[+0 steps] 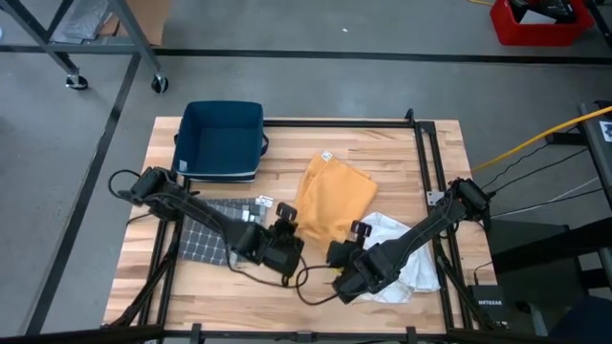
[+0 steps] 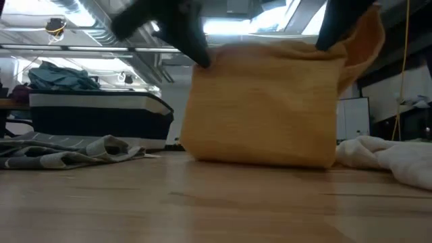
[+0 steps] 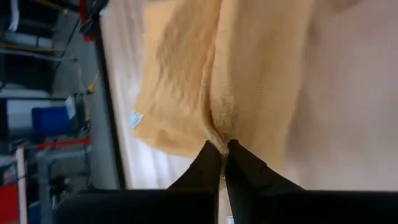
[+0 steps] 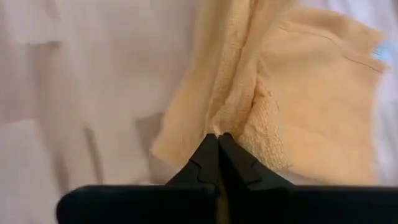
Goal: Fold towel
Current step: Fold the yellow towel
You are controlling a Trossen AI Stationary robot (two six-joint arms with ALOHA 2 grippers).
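The orange towel (image 1: pixel 335 196) lies mid-table, and its near edge is raised. In the low view it hangs as a sheet (image 2: pixel 263 108) between my two grippers, with its bottom on the table. My left gripper (image 1: pixel 286 218) is shut on the towel's near left corner, and my right gripper (image 1: pixel 358 230) is shut on its near right corner. The wrist views show each pair of fingertips, left (image 3: pixel 222 149) and right (image 4: pixel 217 140), closed on bunched orange cloth. My left gripper pinches a bunched fold at the towel's near left corner (image 3: pixel 222 132) between its two fingertips, slanting down from the near side. The cloth hangs below the fingers (image 2: pixel 199 57). My right gripper pinches a gathered fold at the near right corner (image 4: pixel 222 124) the same way, slanting down. The top edge (image 2: pixel 270 50) stretches fairly straight between both holds, and the lower part rests on the table.
A dark blue bin (image 1: pixel 222 140) stands at the far left. A grey checked cloth (image 1: pixel 212 231) lies at the left under my left arm. A white cloth (image 1: pixel 400 256) lies crumpled at the right under my right arm. A black frame rail (image 1: pixel 426 162) runs along the right.
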